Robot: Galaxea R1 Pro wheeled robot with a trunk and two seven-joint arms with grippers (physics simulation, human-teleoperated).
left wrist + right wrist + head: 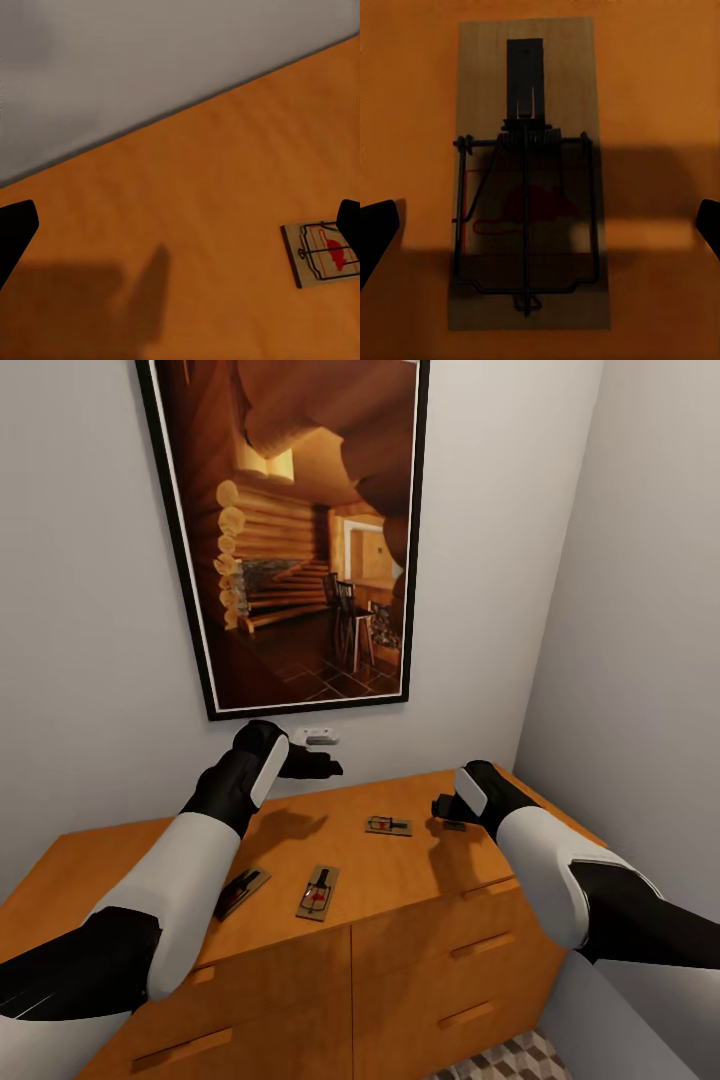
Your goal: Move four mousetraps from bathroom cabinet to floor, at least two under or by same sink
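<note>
Four mousetraps are seen on the cabinet point(400, 860) top.
Three lie mid-top: point(242, 891), point(318, 891), point(389, 826); the fourth point(526, 176) sits under the right gripper point(447, 807) near the back-right corner. Both grippers' fingers are spread apart (left gripper point(322, 765) over the back edge).

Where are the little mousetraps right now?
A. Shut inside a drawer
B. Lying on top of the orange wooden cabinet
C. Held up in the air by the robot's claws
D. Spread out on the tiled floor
B. In the head view, three mousetraps lie flat on the cabinet top, and the right gripper hangs open over a fourth, not gripping it.
</note>
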